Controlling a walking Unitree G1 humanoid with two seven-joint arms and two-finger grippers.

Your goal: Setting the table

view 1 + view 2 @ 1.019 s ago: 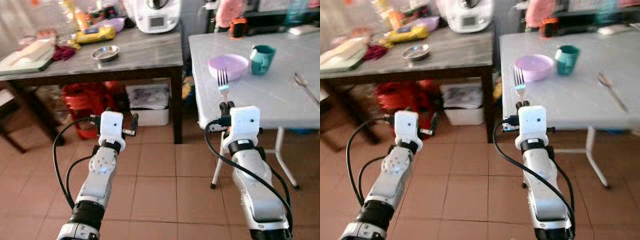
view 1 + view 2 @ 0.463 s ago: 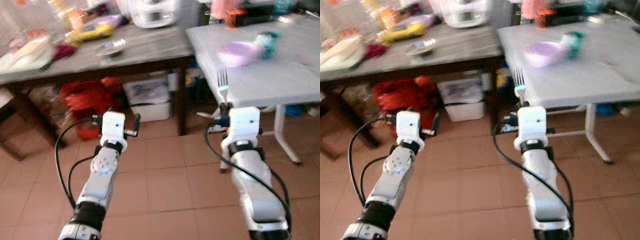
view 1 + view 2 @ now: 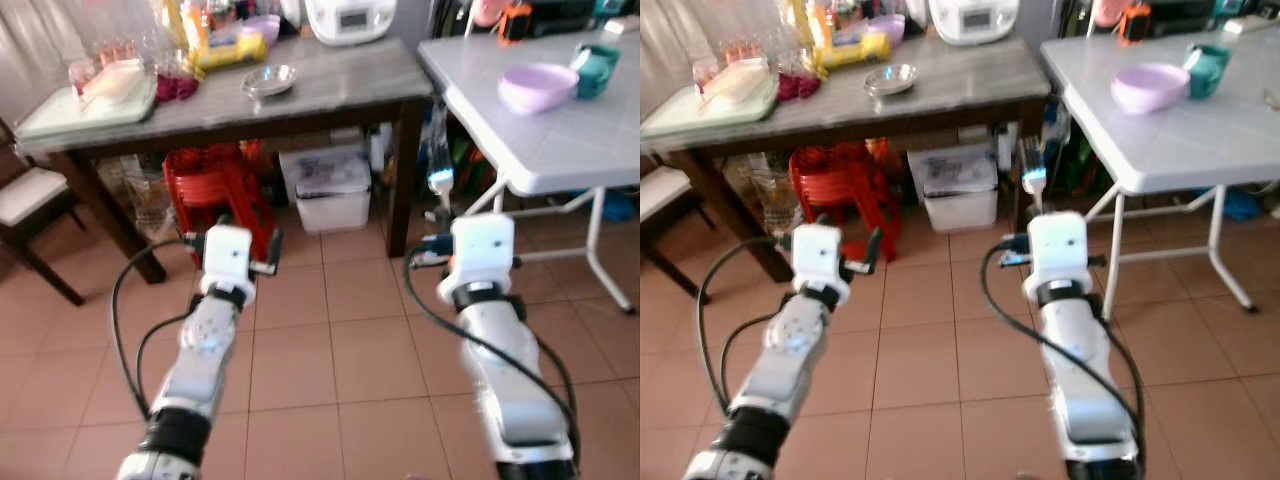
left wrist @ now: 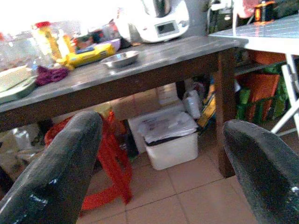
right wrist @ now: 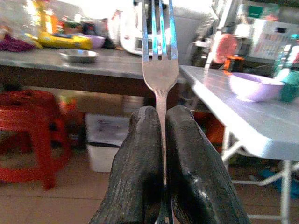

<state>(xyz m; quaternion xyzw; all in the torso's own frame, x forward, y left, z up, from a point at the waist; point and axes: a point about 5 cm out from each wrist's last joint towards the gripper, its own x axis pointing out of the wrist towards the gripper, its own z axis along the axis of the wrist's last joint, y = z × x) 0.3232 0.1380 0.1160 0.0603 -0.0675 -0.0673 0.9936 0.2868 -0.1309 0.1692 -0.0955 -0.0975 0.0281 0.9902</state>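
Note:
My right gripper point(image 5: 162, 114) is shut on the handle of a metal fork point(image 5: 160, 56), which stands tines-up above my right wrist point(image 3: 483, 245). The fork point(image 3: 1033, 168) is blurred in the eye views. My left gripper point(image 4: 161, 123) is open with nothing between its fingers, and is held out over the tiled floor. A white folding table point(image 3: 560, 150) stands ahead to the right, beyond the fork. On it are a purple bowl point(image 3: 538, 87) and a teal cup point(image 3: 592, 72).
A dark table with a grey top point(image 3: 320, 95) stands ahead on the left, carrying a steel dish point(image 3: 268, 80), bottles and a white appliance point(image 3: 350, 18). Red stools point(image 3: 215, 190) and a white bin point(image 3: 325, 190) sit under it. A chair point(image 3: 30, 195) is at far left.
The whole view has shifted: both tables now sit farther off and more to the right, so the camera moved. The fork stays held upright in my right gripper.

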